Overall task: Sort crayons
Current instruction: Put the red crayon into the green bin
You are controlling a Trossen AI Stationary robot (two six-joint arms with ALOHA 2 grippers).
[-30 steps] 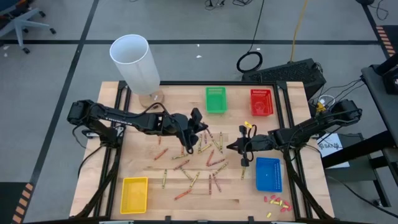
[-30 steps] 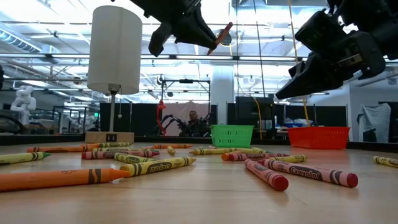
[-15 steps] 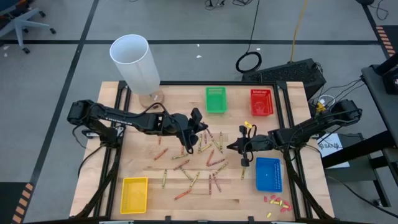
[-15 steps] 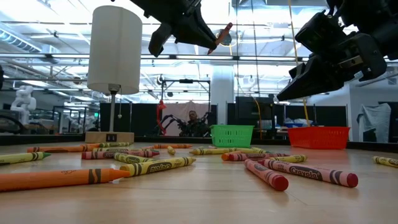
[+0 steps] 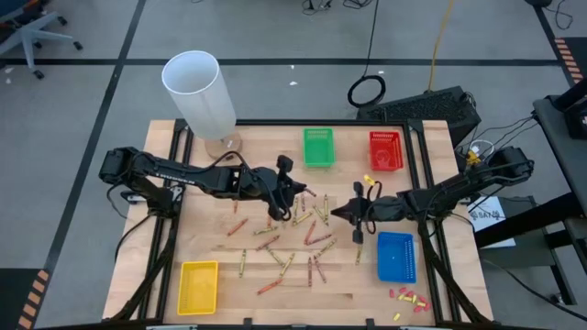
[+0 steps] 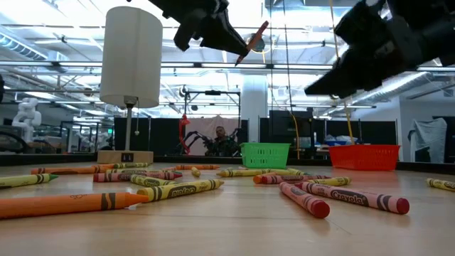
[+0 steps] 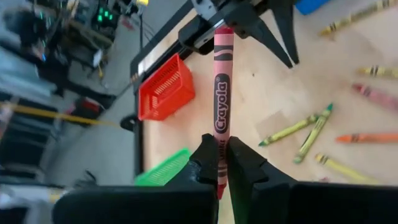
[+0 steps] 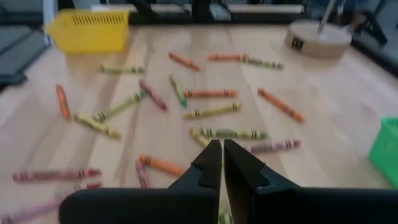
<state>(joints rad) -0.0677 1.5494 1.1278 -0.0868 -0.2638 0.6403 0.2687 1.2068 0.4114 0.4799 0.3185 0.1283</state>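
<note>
Grey floor (image 5: 83, 137) with dark seams, office chair (image 5: 32, 32), cable loop (image 5: 368, 91), bright ceiling lights (image 6: 64, 35)

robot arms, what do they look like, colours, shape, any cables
Both arms are dark, nearly black, slim and jointed. The left arm carries small pale lettering along its link and a looping black cable. The right arm has yellow cabling at its base. Each ends in a gripper, left gripper and right gripper, with two angular, matte black fingers.
</note>
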